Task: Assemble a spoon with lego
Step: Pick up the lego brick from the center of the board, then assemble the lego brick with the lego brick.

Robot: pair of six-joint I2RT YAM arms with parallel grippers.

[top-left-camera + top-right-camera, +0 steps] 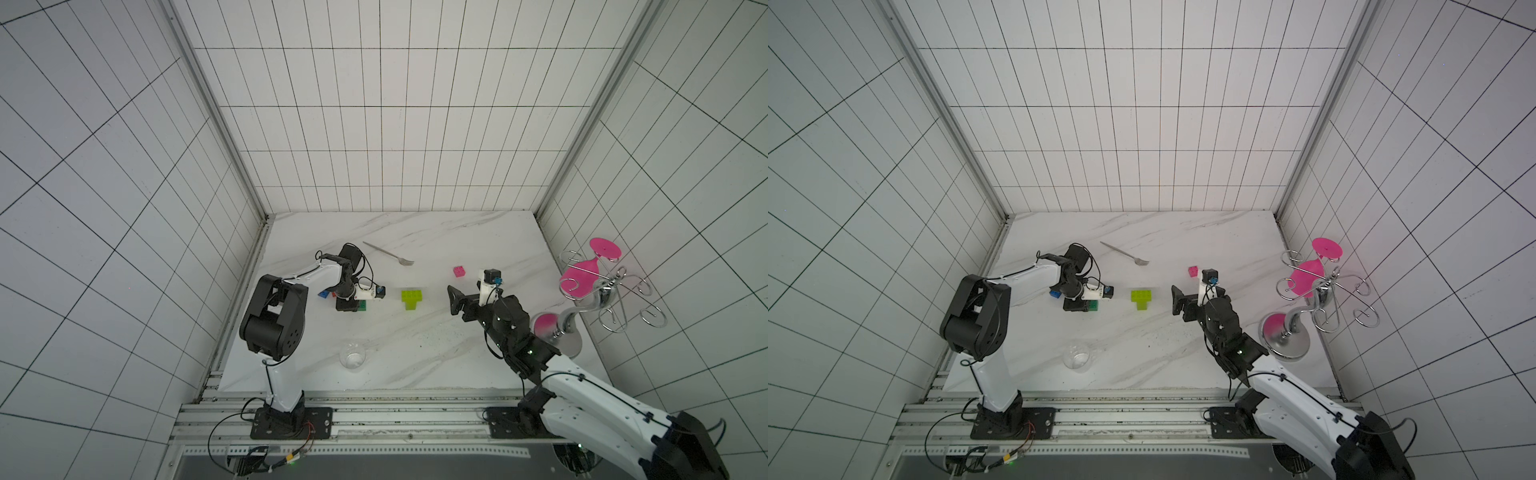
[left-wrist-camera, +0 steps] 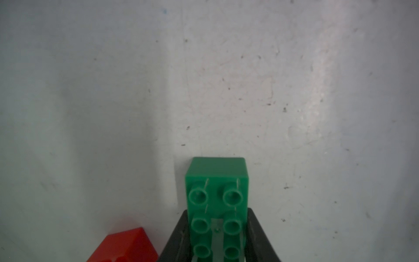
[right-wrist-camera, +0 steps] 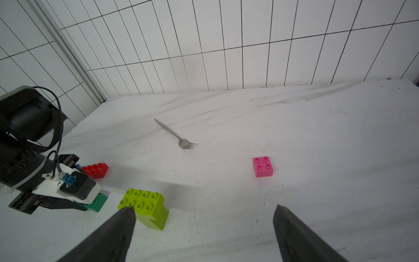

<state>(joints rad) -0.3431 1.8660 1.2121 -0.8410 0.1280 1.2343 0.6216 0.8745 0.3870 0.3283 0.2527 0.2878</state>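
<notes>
Lying on a white marble-patterned tabletop [image 1: 415, 332]: a thin silver metal fork [image 1: 388, 254] toward the back, a small pink studded brick [image 1: 459, 272], a lime green T-shaped brick stack [image 1: 412, 299] mid-table. Sitting close together at left: a red studded brick [image 3: 96, 170], a blue studded brick [image 1: 1054, 294], a dark green studded brick [image 2: 216, 177]. Resting near the front: a clear glass [image 1: 352, 354].
</notes>
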